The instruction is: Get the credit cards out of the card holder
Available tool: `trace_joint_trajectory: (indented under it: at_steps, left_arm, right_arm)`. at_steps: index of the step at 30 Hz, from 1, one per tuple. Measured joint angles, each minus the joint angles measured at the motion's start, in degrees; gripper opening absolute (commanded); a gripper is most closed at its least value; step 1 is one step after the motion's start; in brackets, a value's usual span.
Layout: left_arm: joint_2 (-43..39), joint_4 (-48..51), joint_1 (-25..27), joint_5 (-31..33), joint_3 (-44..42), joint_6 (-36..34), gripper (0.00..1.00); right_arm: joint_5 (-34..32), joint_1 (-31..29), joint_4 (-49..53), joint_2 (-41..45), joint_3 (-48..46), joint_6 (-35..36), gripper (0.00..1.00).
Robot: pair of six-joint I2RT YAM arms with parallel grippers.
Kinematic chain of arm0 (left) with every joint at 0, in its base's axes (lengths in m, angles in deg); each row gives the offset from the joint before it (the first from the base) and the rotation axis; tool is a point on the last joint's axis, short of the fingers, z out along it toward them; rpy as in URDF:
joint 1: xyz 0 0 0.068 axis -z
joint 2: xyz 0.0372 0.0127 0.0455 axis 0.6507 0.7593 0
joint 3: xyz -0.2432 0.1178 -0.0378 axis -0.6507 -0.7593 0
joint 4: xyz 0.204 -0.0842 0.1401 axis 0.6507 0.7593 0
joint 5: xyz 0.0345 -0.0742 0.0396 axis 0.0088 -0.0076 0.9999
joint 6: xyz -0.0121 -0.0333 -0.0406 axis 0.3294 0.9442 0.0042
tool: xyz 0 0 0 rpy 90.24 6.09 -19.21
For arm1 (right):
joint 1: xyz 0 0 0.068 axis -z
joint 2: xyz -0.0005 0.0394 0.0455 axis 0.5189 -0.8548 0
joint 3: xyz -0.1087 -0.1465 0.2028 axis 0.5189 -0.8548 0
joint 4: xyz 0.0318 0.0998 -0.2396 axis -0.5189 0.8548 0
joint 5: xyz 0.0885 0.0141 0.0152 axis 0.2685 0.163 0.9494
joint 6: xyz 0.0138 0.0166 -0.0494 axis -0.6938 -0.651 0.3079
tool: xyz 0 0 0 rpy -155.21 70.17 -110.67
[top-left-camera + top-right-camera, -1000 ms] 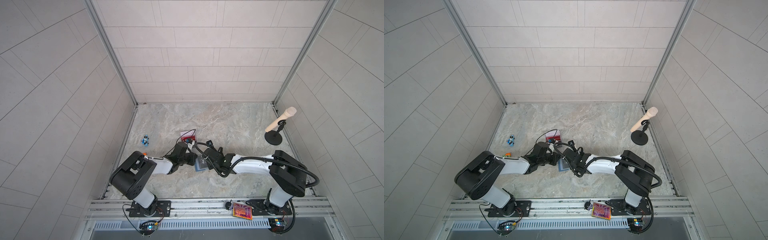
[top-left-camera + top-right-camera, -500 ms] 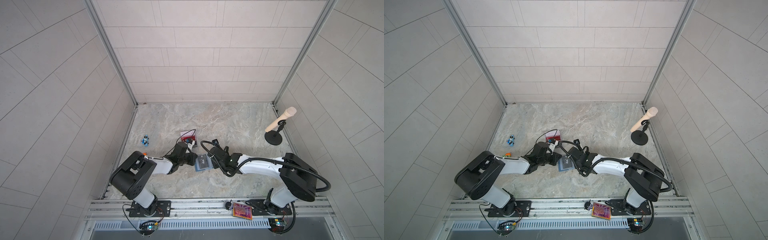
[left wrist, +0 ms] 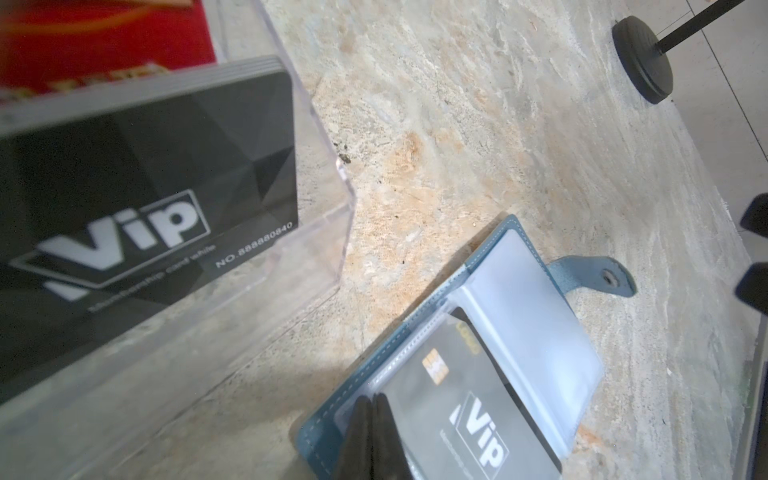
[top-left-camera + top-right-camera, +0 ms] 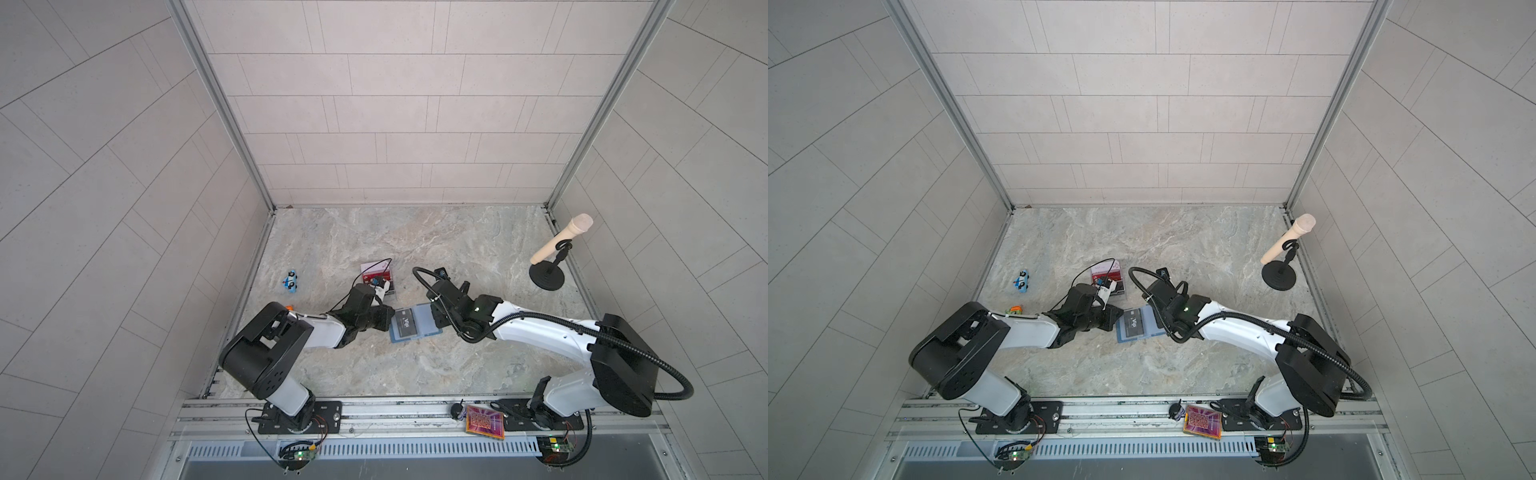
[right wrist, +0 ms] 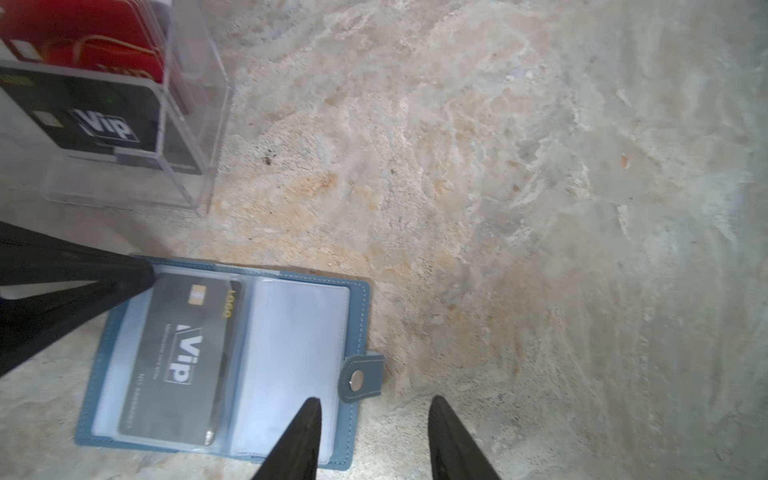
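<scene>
Task partly done at best. The card holder (image 4: 428,321) lies open and flat mid-table, between the two grippers, with one dark "Vip" card (image 5: 183,357) not yet out of its left sleeve. The right sleeve looks empty. Any sleeves underneath are hidden, so more cards may be left.

Left gripper (image 3: 372,401): jaws together, tips on the holder's left edge by the far corner. Cannot tell whether they pinch a sleeve edge or only press down. Right gripper (image 5: 375,399): jaws apart, empty, over the holder's right edge near the snap tab (image 5: 361,378).

Counts:
- 1 card holder
- 1 card seen inside it
- 1 clear acrylic stand (image 3: 332,208) just beyond, far-left of the holder, holding a stack of dark cards (image 3: 145,187) (several edges, number unclear), red card(s) (image 3: 104,33) behind, and a pale card (image 4: 369,266) at the far tier
- 1 microphone (image 4: 561,239) far right
- 1 blue toy car (image 4: 291,281) on the left
- 1 small orange item (image 4: 1015,309)
- 1 patterned tile (image 4: 484,422) on the near rail
</scene>
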Motion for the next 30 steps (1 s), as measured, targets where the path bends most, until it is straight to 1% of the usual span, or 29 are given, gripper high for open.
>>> trace_joint_trajectory:
  at_steps: [3, 7, 10, 16, 23, 30]
  left_arm:
    - [-0.42, 0.74, 0.0, -0.37, 0.07, 0.07, 0.0]
    - [-1.57, 4.37, 0.02, -1.31, 0.92, 0.02, 0.0]
    - [-3.26, 7.85, 0.02, -1.51, 1.16, -0.11, 0.0]
    - [-7.3, 14.12, 0.02, -1.33, 1.73, -1.31, 0.0]
    - [-8.48, 17.99, 0.02, -2.47, 1.73, -2.21, 0.0]
    - [-6.25, 17.79, 0.02, -4.46, 1.73, -2.62, 0.0]
  right_arm:
    - [5.79, 1.11, 0.13, -0.02, 1.53, 0.83, 0.45]
    - [13.49, 1.68, -0.59, -0.81, 2.78, 1.07, 0.42]
    - [18.27, 2.05, -1.4, -3.45, 3.8, 0.96, 0.38]
    - [26.32, 2.93, -3.41, -9.97, 4.63, -0.42, 0.36]
    - [29.92, 3.61, -4.11, -12.81, 5.09, -1.92, 0.36]
    - [32.0, 4.57, -4.46, -15.26, 5.14, -3.1, 0.34]
